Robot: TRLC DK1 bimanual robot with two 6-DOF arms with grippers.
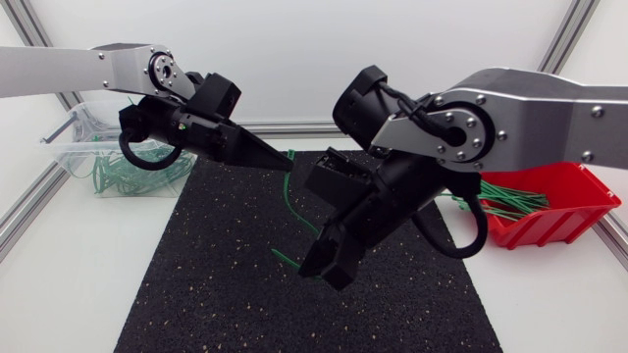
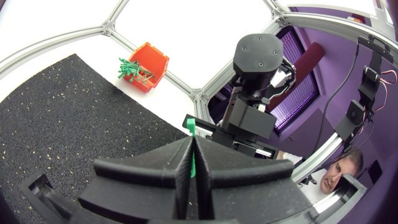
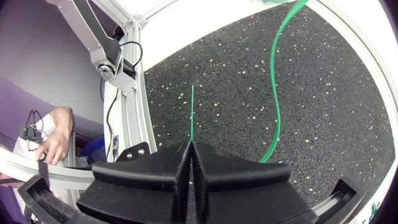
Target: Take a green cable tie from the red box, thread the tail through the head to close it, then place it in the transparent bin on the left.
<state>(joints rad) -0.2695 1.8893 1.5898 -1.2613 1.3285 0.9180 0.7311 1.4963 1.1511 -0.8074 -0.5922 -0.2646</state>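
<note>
A green cable tie [image 1: 297, 201] hangs in a curve above the black mat, held at both ends. My left gripper [image 1: 283, 162] is shut on its head end; the square head [image 2: 191, 127] pokes out past the fingertips of that left gripper [image 2: 191, 163]. My right gripper [image 1: 324, 267], lower and nearer the mat's middle, is shut on the tail. Its thin tip [image 3: 191, 112] sticks out ahead of the right gripper [image 3: 190, 163], and the rest of the tie [image 3: 277, 93] arcs away beside it. The red box [image 1: 554, 211] [image 2: 151, 62] holds more green ties. The transparent bin [image 1: 74, 137] stands at the back left.
The black speckled mat [image 1: 216, 275] covers the table's middle. Several green ties [image 1: 123, 176] lie in the transparent bin. The aluminium frame rails [image 1: 29, 211] run along the table's edges. My right arm's bulk [image 1: 491, 123] hangs over the mat's right side.
</note>
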